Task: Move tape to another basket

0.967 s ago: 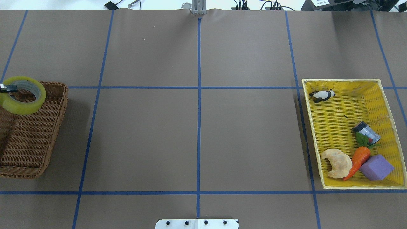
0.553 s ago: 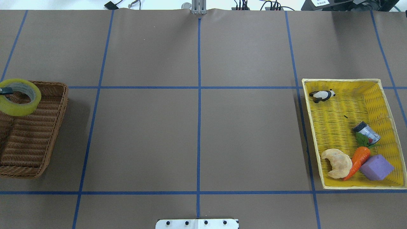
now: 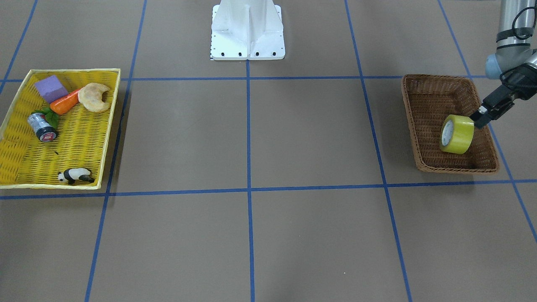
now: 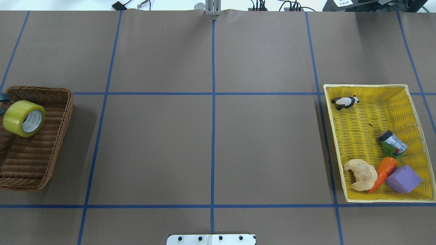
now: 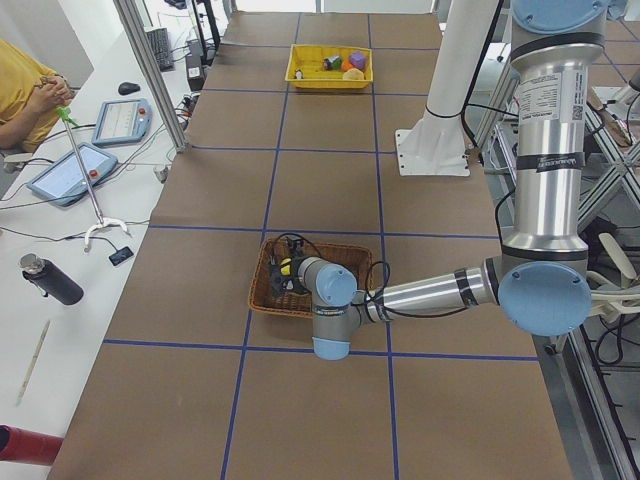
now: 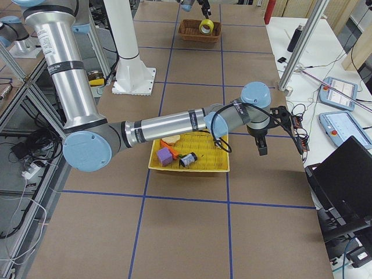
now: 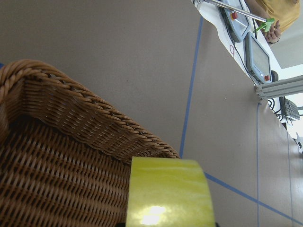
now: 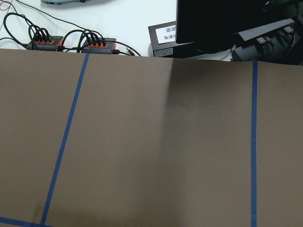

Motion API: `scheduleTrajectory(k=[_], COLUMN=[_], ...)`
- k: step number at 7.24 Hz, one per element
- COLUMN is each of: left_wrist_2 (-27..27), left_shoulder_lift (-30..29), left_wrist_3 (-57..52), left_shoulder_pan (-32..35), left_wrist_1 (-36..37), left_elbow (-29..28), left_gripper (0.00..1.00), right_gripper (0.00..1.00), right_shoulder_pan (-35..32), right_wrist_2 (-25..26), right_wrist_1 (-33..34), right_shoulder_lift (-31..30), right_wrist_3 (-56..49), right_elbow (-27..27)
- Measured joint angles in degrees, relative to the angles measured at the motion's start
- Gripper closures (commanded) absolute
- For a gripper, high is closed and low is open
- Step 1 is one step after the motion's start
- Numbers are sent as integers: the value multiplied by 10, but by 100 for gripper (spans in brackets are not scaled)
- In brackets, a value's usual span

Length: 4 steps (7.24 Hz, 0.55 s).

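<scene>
The tape [image 3: 457, 135] is a yellow-green roll standing on edge over the far end of the dark-brown wicker basket [image 3: 432, 96]. My left gripper [image 3: 478, 119] is open by the roll's side at its upper edge. In the overhead view the tape [image 4: 15, 115] is over the basket [image 4: 51, 143], and only the gripper's tip [image 4: 2, 98] shows at the left border. The left wrist view has the tape's outer face [image 7: 168, 189] close up above the basket's rim [image 7: 71, 123]. My right gripper [image 6: 261, 148] points down beside the yellow basket [image 6: 215, 163]; it is open.
The yellow basket [image 4: 357, 129] at the table's other end holds a panda figure [image 4: 345, 102], a small jar [image 4: 393, 141], a carrot [image 4: 385, 170], a croissant [image 4: 361, 174] and a purple block [image 4: 403, 178]. Blue tape lines mark the brown table. The robot's base [image 3: 247, 29] stands mid-table.
The tape has turned from lying flat with its hole up to standing on edge. It has moved slightly inward over the brown basket, and the gripper has drawn back to the frame's edge.
</scene>
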State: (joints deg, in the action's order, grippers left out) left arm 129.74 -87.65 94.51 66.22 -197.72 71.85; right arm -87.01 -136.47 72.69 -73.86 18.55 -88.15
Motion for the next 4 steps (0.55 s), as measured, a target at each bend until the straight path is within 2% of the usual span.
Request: scheduleTrajectory(k=[2,4], left_wrist_2=[0,0], left_shoulder_lift=[-13,-37], left_wrist_3=[-20,-135], left_shoulder_pan=[13,59], left_wrist_1=[-1,3], left_elbow=[6,9], left_gripper=[2,2], right_gripper=[0,0], right_shoulder_pan=[0,0], right_wrist_2=[0,1], right_wrist_1=[0,0], right_shoulder_lift=[0,0], right_wrist_3=[1,1], right_elbow=[-1,-2])
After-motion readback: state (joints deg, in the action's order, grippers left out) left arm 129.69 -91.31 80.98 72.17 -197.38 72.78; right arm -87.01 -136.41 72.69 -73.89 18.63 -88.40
